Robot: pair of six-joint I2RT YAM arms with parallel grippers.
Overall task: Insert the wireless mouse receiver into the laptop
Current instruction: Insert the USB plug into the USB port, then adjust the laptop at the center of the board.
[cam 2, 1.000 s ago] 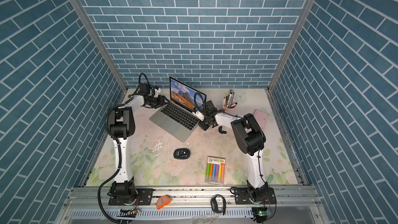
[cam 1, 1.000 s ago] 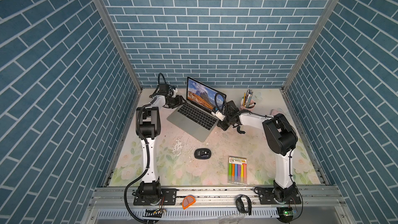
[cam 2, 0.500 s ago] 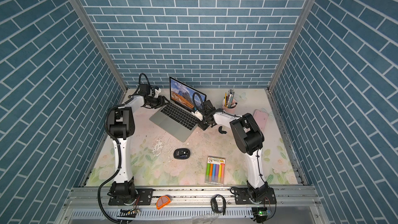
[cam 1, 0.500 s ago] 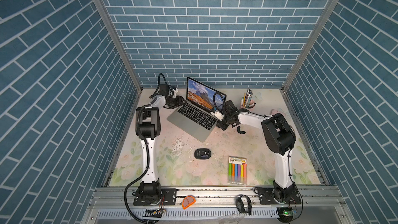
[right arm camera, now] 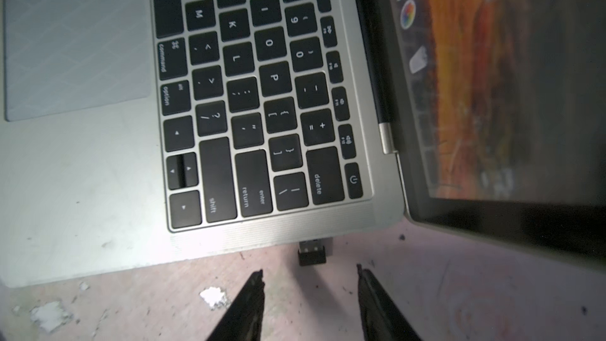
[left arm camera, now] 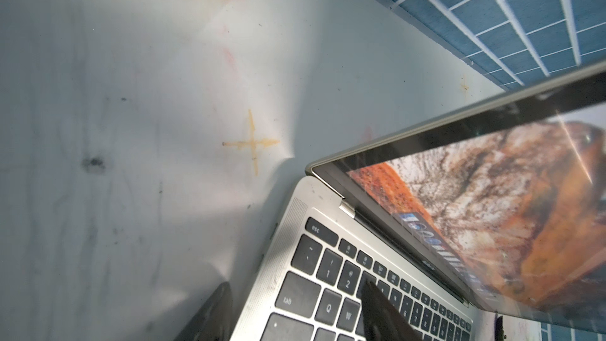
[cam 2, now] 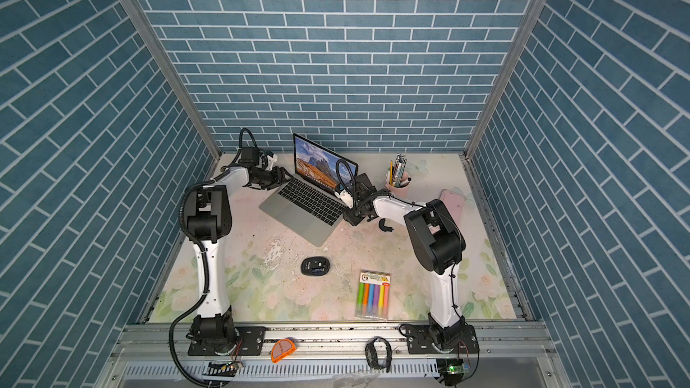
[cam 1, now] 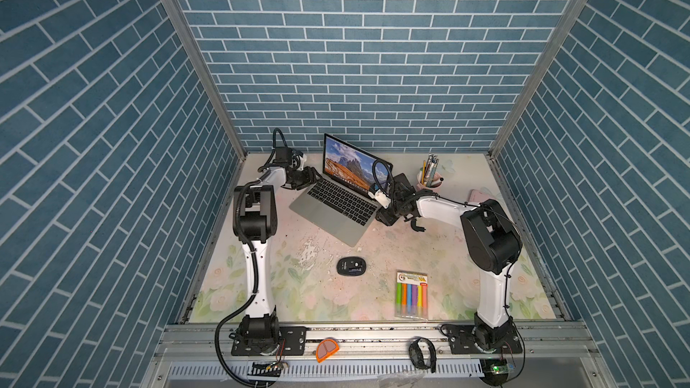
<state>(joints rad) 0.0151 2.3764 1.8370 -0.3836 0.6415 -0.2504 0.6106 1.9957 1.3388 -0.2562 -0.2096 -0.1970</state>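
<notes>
Wireless mouse receiver: plugged into the right-hand edge of the laptop, toward its far hinge corner; right gripper has just released, jaws now apart, just clear of it; insertion judged done, withdrawal remaining

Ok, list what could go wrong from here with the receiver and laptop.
1. A strip of metal plug shows between the receiver and the edge of the laptop: it may not be fully seated.
2. The open right gripper sits close behind the receiver; a skewed retreat could clip it.
3. One finger of the left gripper lies over the keys; it may press them or shift the laptop.
</notes>
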